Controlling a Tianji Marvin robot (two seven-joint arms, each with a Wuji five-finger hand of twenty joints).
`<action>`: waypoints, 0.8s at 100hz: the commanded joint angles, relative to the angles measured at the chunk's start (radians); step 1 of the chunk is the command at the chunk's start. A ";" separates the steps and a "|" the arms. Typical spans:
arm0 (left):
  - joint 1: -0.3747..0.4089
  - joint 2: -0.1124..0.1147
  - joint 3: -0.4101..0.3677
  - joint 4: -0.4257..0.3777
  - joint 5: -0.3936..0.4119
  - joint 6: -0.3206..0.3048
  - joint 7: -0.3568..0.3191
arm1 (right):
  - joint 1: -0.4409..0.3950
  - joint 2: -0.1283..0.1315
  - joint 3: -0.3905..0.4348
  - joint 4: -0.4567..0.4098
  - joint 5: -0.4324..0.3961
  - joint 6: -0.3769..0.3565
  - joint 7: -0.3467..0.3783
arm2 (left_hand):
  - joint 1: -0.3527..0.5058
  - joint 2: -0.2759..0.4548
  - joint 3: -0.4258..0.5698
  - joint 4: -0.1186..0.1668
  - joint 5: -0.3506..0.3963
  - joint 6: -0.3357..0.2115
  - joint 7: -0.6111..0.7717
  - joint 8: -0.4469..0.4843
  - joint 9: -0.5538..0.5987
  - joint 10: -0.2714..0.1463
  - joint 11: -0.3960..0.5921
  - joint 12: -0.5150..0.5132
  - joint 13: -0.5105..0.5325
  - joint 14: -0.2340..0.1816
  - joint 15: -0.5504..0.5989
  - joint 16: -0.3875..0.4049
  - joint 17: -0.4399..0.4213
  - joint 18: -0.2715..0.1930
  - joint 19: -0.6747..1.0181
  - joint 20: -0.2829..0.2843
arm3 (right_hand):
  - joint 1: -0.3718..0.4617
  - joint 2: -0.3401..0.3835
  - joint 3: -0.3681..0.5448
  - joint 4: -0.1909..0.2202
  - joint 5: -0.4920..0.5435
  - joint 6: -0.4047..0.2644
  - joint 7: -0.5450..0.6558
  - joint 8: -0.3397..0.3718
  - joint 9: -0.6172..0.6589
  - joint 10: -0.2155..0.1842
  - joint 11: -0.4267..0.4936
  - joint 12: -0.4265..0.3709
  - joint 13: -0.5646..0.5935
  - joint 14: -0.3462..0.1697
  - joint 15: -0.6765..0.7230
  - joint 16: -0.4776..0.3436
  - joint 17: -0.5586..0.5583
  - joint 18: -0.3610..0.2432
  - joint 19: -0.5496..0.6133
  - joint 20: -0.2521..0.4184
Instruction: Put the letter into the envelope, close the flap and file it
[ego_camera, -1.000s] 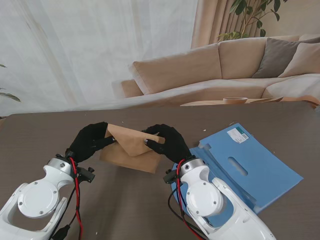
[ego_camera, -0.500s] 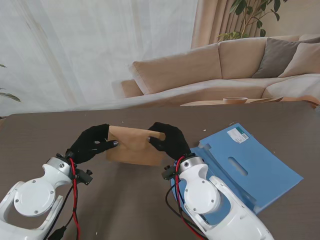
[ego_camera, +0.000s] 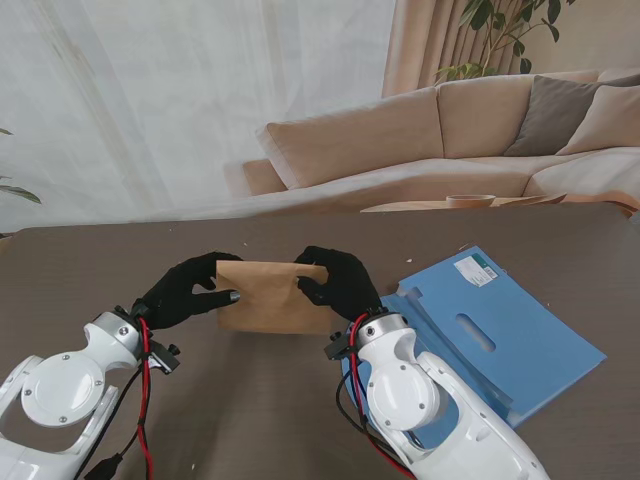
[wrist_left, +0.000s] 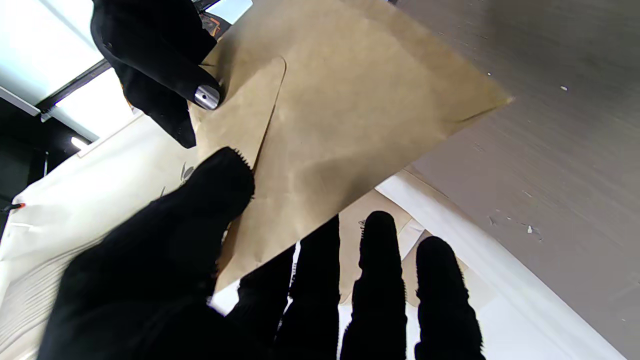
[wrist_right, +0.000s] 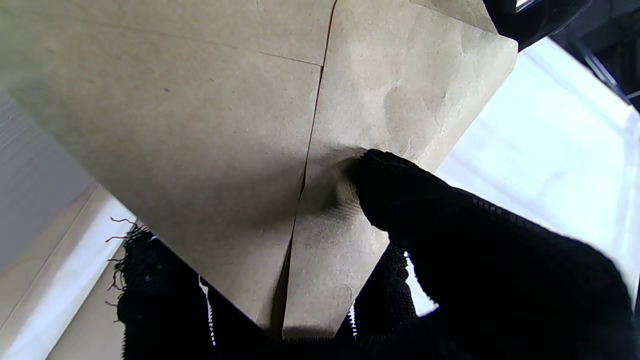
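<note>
- Here, the left robot hand (ego_camera: 183, 291) is part open around the left end of the brown envelope (ego_camera: 272, 295), its black-gloved fingers not closed on the paper; in the left wrist view its thumb (wrist_left: 210, 195) is over the face that carries the flap (wrist_left: 240, 115), while the other fingers (wrist_left: 380, 280) are lying behind the paper.
- The right robot hand (ego_camera: 338, 281) is pinching the envelope's right end; in the right wrist view its thumb (wrist_right: 400, 190) is denting the paper beside a seam, with the other fingers (wrist_right: 160, 300) sitting behind the sheet.
- Between the two robot hands, the envelope is being held up off the surface (ego_camera: 80, 270), roughly level from left to right, with its flap face turned toward the stand camera.
- The flap is lying down against the envelope's body in the left wrist view; whether it is sealed cannot be told, and no letter is showing.
- A blue folder (ego_camera: 500, 330) is lying flat on the surface to the right of the right robot hand, apart from the envelope.
- Beyond the surface's far edge, a beige sofa (ego_camera: 420, 135) is standing in front of white curtains (ego_camera: 180, 100).
</note>
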 joint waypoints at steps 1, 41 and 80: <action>-0.001 -0.014 0.011 -0.014 -0.002 0.016 -0.012 | 0.007 0.000 -0.013 0.007 -0.005 -0.008 0.024 | -0.026 -0.003 -0.001 0.000 0.029 -0.004 -0.012 -0.009 0.020 -0.004 0.047 0.034 0.001 -0.016 0.029 0.034 -0.006 -0.018 -0.004 0.026 | 0.052 0.000 0.061 0.047 0.048 -0.063 0.066 0.045 0.043 -0.001 0.030 0.020 0.034 0.008 0.023 0.015 0.013 0.011 0.047 0.011; -0.003 -0.027 0.043 -0.024 -0.022 0.061 0.034 | 0.046 0.000 -0.061 0.050 -0.040 -0.018 0.028 | 0.295 0.069 -0.211 -0.017 0.350 -0.104 0.223 0.022 0.395 0.019 -0.192 0.171 0.192 0.062 0.104 0.013 0.088 0.041 0.085 0.047 | 0.045 -0.005 0.066 0.045 0.051 -0.069 0.056 0.052 0.047 -0.009 0.022 0.023 0.039 0.004 0.021 0.010 0.020 0.004 0.049 0.008; -0.008 -0.039 0.057 0.002 0.056 0.009 0.120 | 0.020 0.013 -0.045 0.020 -0.036 -0.026 0.063 | 0.362 0.085 -0.151 -0.019 0.391 -0.109 0.325 0.143 0.488 0.069 -0.100 0.134 0.338 0.114 0.245 0.023 0.189 0.095 0.245 0.019 | -0.253 0.143 -0.146 0.091 -0.177 0.076 -0.432 -0.109 -0.230 -0.059 -0.265 -0.142 -0.223 -0.033 -0.410 -0.099 -0.232 -0.014 -0.196 -0.060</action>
